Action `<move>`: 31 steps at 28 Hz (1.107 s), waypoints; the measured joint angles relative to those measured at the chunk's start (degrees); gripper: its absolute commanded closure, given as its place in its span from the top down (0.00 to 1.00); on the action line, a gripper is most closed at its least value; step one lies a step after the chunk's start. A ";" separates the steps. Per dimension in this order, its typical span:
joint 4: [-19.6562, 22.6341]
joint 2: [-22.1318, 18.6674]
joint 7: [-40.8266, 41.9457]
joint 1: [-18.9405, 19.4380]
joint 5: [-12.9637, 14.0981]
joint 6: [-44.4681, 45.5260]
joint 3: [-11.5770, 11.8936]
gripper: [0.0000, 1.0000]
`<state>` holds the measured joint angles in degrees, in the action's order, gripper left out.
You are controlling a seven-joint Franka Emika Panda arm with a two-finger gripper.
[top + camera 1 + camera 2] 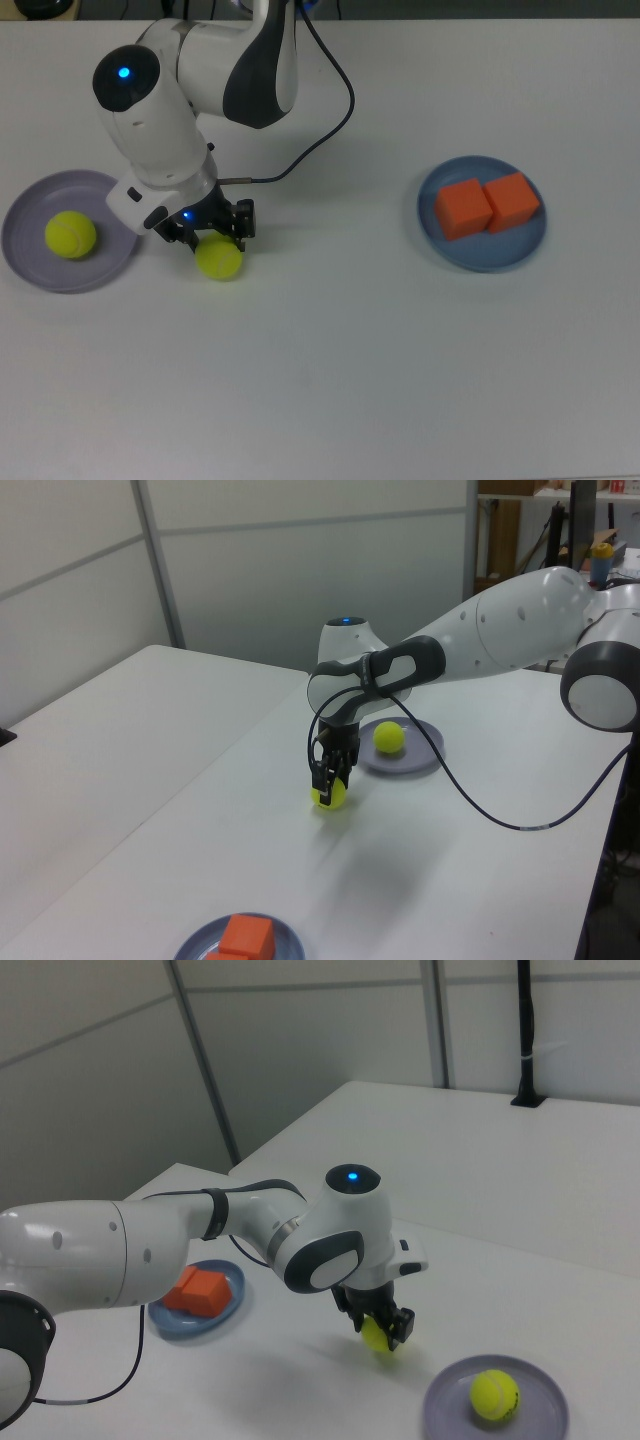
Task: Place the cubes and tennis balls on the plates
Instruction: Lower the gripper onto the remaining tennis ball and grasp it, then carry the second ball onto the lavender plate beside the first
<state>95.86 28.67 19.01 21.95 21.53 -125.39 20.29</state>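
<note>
White tabletop: your gripper [213, 240] clamps the loose tennis ball [220, 260] across its middle, at three o'clock from the lavender plate [30, 262]. Expect light, fuzzy, slightly springy.

— Where are the cubes?
— Two orange cubes [487, 206] sit touching on the blue plate [480, 258].
— The balls?
— One tennis ball [70, 234] lies on the lavender plate [25, 265]; the other ball [219, 259] is just beside that plate, between the jaws.

Two orange cubes [463, 208] [512, 201], two tennis balls [71, 234] [219, 259] and two plates, one lavender [30, 268] and one blue [483, 257], are counted.
</note>
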 measured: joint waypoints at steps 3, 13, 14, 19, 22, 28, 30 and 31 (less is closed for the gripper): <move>-0.67 -0.81 0.00 -0.07 0.00 -0.28 0.46 0.02; -1.72 -5.19 3.32 -2.49 0.00 -0.01 6.35 0.02; -1.56 -5.20 4.13 -2.78 0.00 0.58 6.72 0.02; 0.82 -5.13 7.07 -3.36 -0.88 3.95 7.55 0.02; 2.74 -5.13 7.25 -3.18 -3.17 4.11 7.55 0.02; 4.43 -5.11 7.26 -3.16 -4.91 4.10 7.61 0.02; 4.50 -5.12 7.27 -3.20 -4.96 4.10 7.90 0.02; 4.53 -5.12 7.30 -3.23 -4.97 4.10 8.09 0.02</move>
<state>100.39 23.55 26.31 18.72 16.56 -121.29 28.39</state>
